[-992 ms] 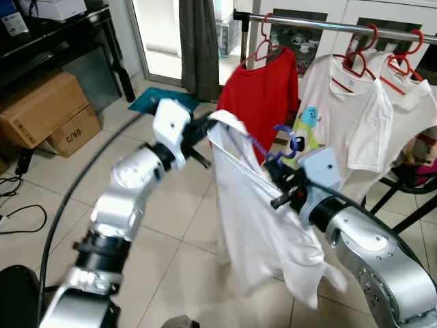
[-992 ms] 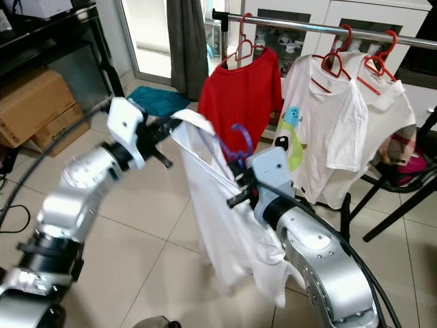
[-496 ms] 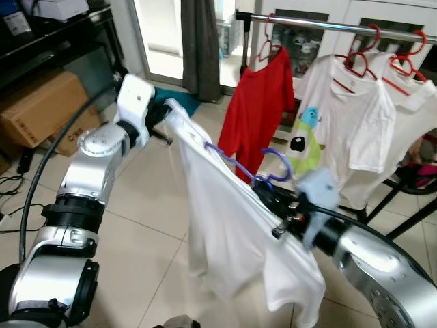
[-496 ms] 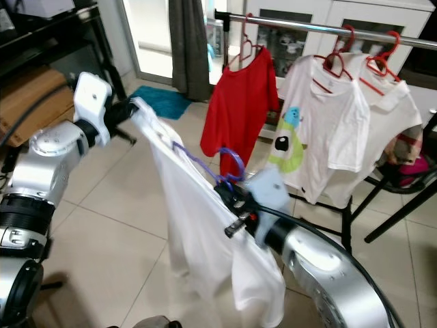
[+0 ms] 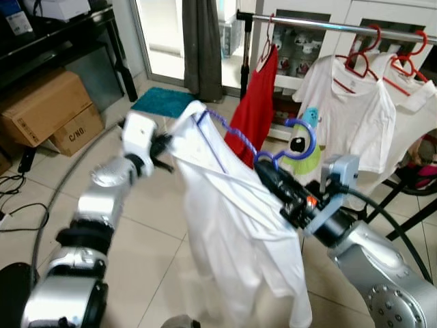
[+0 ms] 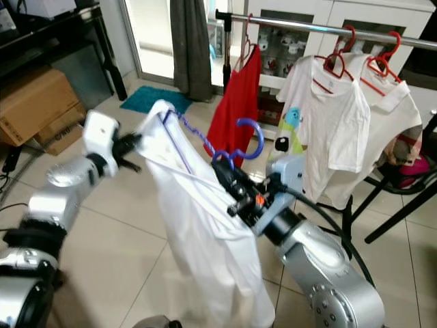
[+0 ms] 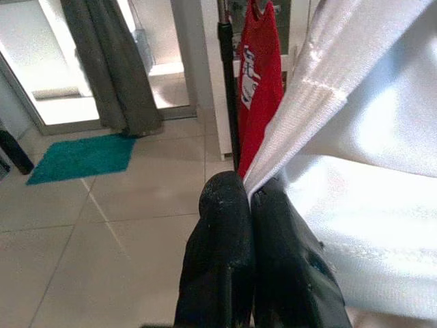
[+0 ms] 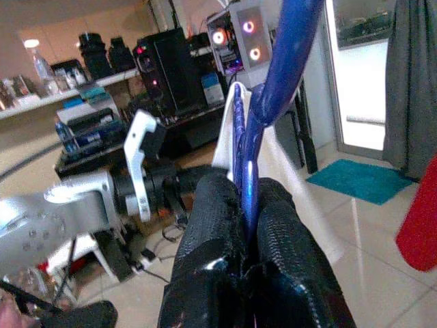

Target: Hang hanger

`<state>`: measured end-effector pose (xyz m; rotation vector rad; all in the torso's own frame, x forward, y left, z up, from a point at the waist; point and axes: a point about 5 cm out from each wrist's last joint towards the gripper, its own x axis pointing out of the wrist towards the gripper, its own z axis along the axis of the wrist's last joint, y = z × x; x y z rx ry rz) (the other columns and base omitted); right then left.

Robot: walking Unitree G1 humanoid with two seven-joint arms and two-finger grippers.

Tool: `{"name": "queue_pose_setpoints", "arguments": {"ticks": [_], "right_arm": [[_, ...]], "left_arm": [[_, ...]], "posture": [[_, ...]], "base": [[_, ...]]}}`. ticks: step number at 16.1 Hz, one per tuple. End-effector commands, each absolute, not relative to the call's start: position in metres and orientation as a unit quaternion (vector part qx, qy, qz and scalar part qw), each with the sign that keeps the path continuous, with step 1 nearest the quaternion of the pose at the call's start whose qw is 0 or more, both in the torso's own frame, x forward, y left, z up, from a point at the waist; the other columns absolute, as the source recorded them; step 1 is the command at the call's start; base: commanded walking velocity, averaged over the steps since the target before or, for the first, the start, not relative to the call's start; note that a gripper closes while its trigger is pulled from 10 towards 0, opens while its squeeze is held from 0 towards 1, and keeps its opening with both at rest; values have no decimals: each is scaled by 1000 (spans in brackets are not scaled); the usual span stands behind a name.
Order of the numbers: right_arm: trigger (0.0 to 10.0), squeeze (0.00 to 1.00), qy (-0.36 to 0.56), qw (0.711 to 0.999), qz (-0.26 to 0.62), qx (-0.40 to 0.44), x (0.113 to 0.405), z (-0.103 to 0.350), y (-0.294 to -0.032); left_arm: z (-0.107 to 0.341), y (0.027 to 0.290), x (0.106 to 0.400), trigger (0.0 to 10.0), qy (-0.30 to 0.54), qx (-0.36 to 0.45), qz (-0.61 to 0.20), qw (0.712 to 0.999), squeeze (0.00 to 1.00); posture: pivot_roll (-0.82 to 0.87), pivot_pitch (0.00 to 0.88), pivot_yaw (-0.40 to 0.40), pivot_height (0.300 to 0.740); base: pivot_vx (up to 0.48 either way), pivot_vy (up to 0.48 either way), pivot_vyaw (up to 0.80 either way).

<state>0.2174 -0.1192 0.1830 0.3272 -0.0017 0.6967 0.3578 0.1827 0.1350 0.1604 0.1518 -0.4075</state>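
A white shirt [image 5: 232,225] hangs on a blue hanger whose hook [image 5: 300,140] points up, a little below and in front of the metal clothes rail [image 5: 307,22]. My right gripper [image 5: 273,179] is shut on the hanger's neck [image 8: 276,68], its fingertips [image 8: 218,205] pressed against the blue wire. My left gripper [image 5: 166,145] is shut on the shirt's shoulder hem [image 7: 300,102] and holds it out to the left. One of the hanger's arms shows, running to the shirt's shoulder.
A red shirt [image 5: 256,109] and two white shirts [image 5: 348,102] hang on red hangers along the rail. Cardboard boxes [image 5: 44,109] and a black table [image 5: 61,34] stand at left, a teal mat [image 5: 162,101] and a dark curtain [image 5: 201,41] behind. Black chair legs [image 5: 403,191] at right.
The right gripper has lifted the hanger so its hook is higher and nearer the rail. The left gripper has dropped lower with the shirt's shoulder. The red shirt has swung edge-on.
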Motion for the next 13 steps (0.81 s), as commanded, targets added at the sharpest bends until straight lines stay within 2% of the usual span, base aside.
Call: {"name": "queue_pose_setpoints", "arguments": {"ticks": [1, 2, 5, 7, 8, 10, 13], "right_arm": [[0, 0, -48, 922, 348, 160, 219, 200, -121], [0, 0, -13, 926, 359, 121, 220, 192, -118], [0, 0, 90, 946, 311, -26, 231, 164, -133], [0, 0, 109, 932, 330, -103, 234, 163, -136], [0, 0, 117, 915, 366, -125, 230, 162, -135], [0, 0, 105, 891, 425, -120, 217, 165, -136], [0, 0, 63, 890, 451, -27, 207, 184, -147]], "left_arm": [[134, 194, 357, 0, 80, 90, -175, 977, 0], [140, 200, 358, 0, 67, 91, -157, 981, 0], [181, 194, 358, 0, 17, 141, -212, 967, 0], [202, 195, 361, 0, 0, 155, -224, 962, 0], [214, 198, 365, 0, -9, 166, -228, 959, 0], [219, 203, 370, 0, -1, 177, -225, 958, 0], [201, 227, 379, 0, 67, 207, -166, 962, 0]], "posture": [[13, 0, 41, 740], [16, 0, 47, 740], [23, 0, 70, 740], [24, 0, 57, 740], [25, 0, 58, 740], [29, 0, 67, 740], [23, 0, 66, 740]], "base": [[0, 0, 0], [0, 0, 0], [0, 0, 0], [0, 0, 0], [0, 0, 0], [0, 0, 0], [0, 0, 0]]}}
